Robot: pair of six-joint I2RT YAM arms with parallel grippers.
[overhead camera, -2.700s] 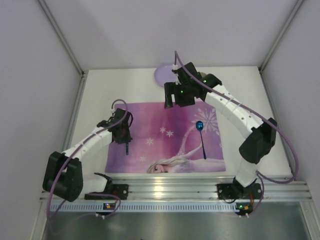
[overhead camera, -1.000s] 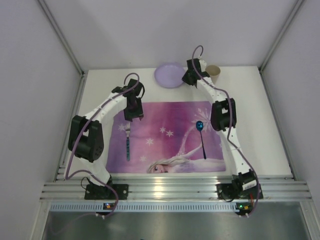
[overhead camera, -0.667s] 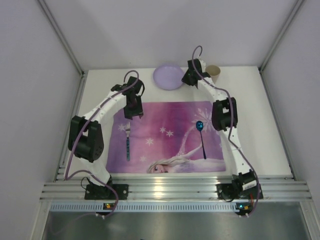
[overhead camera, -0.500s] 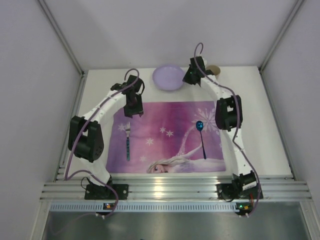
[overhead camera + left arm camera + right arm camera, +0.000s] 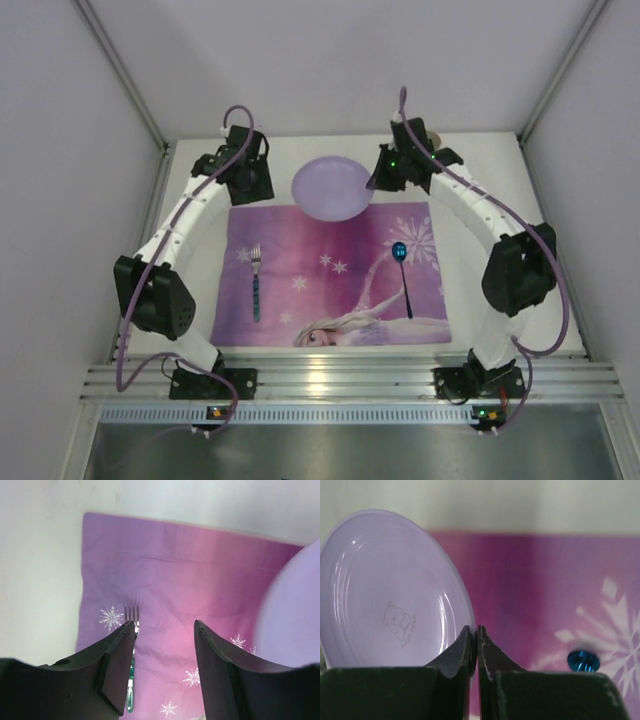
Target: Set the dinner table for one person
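the right gripper (image 5: pixel 474 630) pinches the rim of the round lilac plastic plate (image 5: pixel 395 595), holding it tilted over the far edge of the purple cartoon-princess placemat (image 5: pixel 300 250) on the white dinner table (image 5: pixel 500 160). the left gripper (image 5: pixel 165 626) hangs spread and empty. with the blue-handled fork (image 5: pixel 256 283) and the blue spoon (image 5: pixel 402 262) laid, placing the plate looks in hand: carry it between them, level, lower, release.

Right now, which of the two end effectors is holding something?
The right end effector, shut on the rim of the purple plate; the left end effector is open and empty.
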